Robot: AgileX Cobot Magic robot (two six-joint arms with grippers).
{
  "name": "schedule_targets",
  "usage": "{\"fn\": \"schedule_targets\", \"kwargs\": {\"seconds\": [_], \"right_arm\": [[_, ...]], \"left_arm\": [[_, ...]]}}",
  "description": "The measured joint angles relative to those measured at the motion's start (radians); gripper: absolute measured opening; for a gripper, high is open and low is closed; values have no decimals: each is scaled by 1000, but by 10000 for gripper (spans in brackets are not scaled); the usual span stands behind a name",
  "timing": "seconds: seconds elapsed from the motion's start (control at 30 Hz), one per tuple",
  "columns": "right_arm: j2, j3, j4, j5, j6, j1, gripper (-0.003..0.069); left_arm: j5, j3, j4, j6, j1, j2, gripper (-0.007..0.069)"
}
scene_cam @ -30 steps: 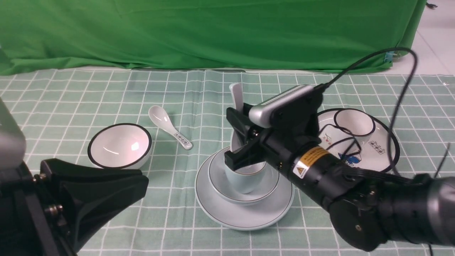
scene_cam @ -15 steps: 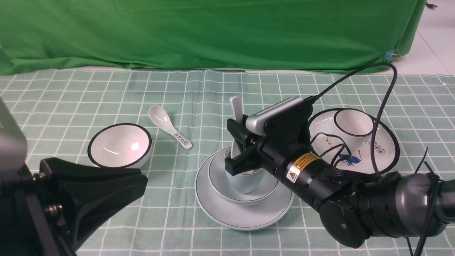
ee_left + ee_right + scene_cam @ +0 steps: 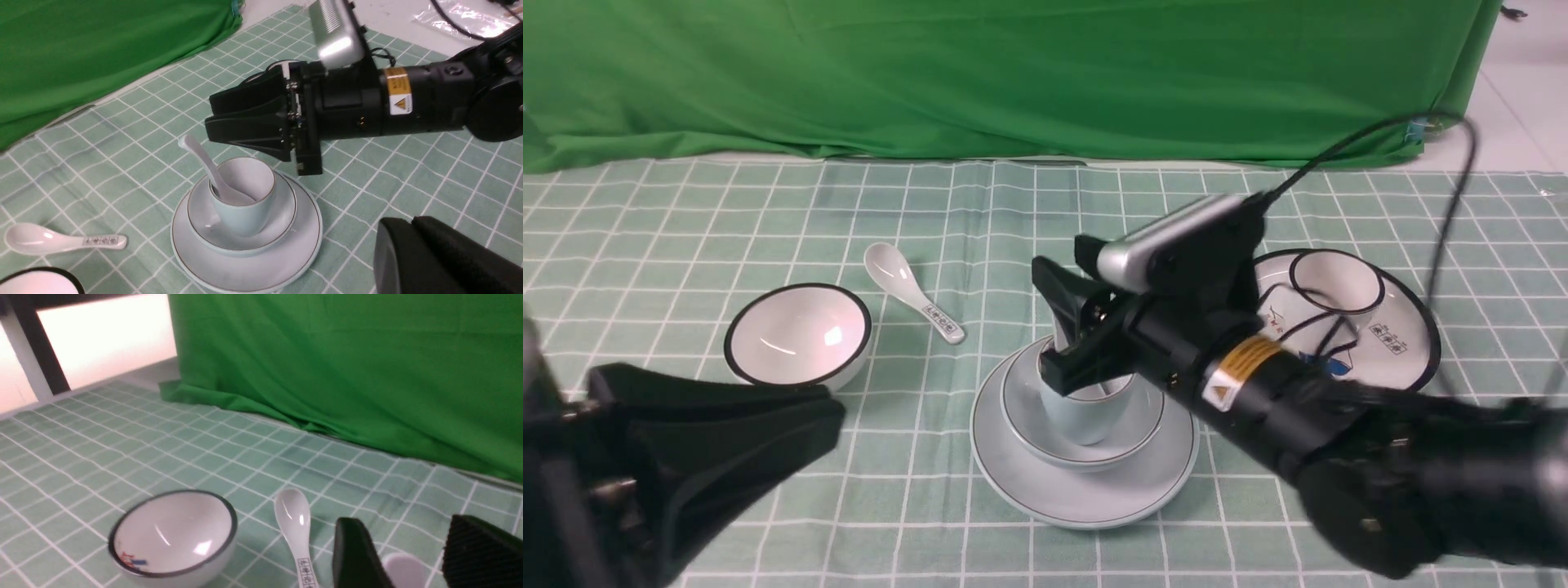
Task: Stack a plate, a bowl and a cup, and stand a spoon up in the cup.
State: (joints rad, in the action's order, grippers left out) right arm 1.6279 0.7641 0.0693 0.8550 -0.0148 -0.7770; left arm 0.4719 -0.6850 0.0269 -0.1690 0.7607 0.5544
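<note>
The pale blue plate (image 3: 1086, 500) lies at the table's middle front with the pale blue bowl (image 3: 1023, 412) on it and the pale blue cup (image 3: 1086, 416) in the bowl. In the left wrist view the plain white spoon (image 3: 200, 157) stands leaning in the cup (image 3: 241, 216). My right gripper (image 3: 1045, 322) is open just above the cup and hides the spoon in the front view. The handle tip (image 3: 402, 571) shows between its jaws, which stand apart from it. My left gripper (image 3: 837, 425) is shut and empty at the front left, away from the stack.
A white bowl with a black rim (image 3: 798, 335) stands at the left. A white spoon with printed marks (image 3: 915, 294) lies beside it. A black-rimmed white plate (image 3: 1401, 347) carrying a white cup (image 3: 1339, 282) is at the right. A green curtain closes the back.
My right gripper dipped with the spoon toward the cup, then rose with its jaws wider. The spoon stays in the cup. My left arm shifted slightly left.
</note>
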Motion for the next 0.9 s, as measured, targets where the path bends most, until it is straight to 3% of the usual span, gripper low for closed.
{"fn": "schedule_targets", "kwargs": {"seconds": [0.1, 0.17, 0.23, 0.3, 0.37, 0.57, 0.77, 0.9], "right_arm": [[-144, -2, -1, -213, -2, -16, 346], [-325, -2, -1, -536, -4, -34, 344], [-426, -2, -1, -737, -1, -42, 324], [-522, -3, -1, -933, 5, -47, 270], [-615, -3, -1, -1114, 7, -48, 167], [-756, -10, -1, -1343, 7, -48, 23], [-808, -11, 1, -1364, 8, -48, 19], [-811, -11, 1, -1364, 8, -48, 19]], "left_arm": [[-45, 58, 0, -6, 0, -88, 10], [-171, 171, 2, -3, 0, -207, 10], [-284, 266, 5, -3, 0, -267, 10], [-421, 365, 7, -2, 0, -312, 10], [-567, 461, 8, -2, 0, -333, 10], [-709, 600, 8, -1, 0, -336, 10], [-705, 690, 8, -1, 0, -336, 10], [-616, 691, 8, 2, 0, -338, 10]]}}
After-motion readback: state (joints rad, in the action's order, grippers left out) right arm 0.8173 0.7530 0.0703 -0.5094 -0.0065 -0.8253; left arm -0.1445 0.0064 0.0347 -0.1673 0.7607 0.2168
